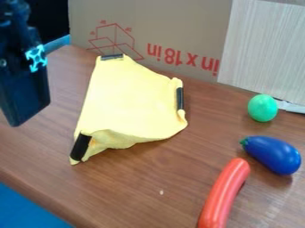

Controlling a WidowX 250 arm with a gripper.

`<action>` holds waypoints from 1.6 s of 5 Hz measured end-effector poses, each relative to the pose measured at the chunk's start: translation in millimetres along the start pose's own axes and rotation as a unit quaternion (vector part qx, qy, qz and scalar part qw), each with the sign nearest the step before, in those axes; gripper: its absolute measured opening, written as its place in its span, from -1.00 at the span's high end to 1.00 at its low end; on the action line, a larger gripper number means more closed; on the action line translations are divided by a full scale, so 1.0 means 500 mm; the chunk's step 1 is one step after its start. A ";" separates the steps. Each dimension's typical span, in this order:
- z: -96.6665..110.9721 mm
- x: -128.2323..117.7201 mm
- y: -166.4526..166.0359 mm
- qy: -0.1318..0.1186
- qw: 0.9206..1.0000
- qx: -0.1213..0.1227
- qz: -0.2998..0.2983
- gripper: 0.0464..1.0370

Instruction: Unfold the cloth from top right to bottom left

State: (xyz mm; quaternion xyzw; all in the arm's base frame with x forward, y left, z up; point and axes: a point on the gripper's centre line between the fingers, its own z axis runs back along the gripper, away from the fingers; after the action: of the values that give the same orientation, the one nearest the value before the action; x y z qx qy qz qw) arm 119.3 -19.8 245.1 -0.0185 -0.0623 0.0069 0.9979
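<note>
One camera looks down at a slant onto the tabletop (137, 187).

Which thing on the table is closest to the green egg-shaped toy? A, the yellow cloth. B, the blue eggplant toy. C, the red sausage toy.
B, the blue eggplant toy lies just below the green egg-shaped toy in the camera view.

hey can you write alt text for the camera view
A yellow cloth with black strips lies partly folded on a brown table, a black robot arm at upper left. Toward the right: a green egg-shaped toy, blue eggplant and red sausage.
</note>
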 end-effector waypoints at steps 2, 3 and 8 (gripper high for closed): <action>-0.061 0.063 -0.026 -0.038 0.999 -0.015 0.033 -0.92; -0.128 0.127 -0.038 -0.080 0.994 -0.012 0.067 -0.92; -0.240 0.316 0.022 -0.216 0.954 -0.034 0.206 -0.92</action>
State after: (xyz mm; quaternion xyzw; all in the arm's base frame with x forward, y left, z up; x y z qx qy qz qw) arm 291.1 -10.7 145.4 -0.0631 -0.2717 0.2144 0.9361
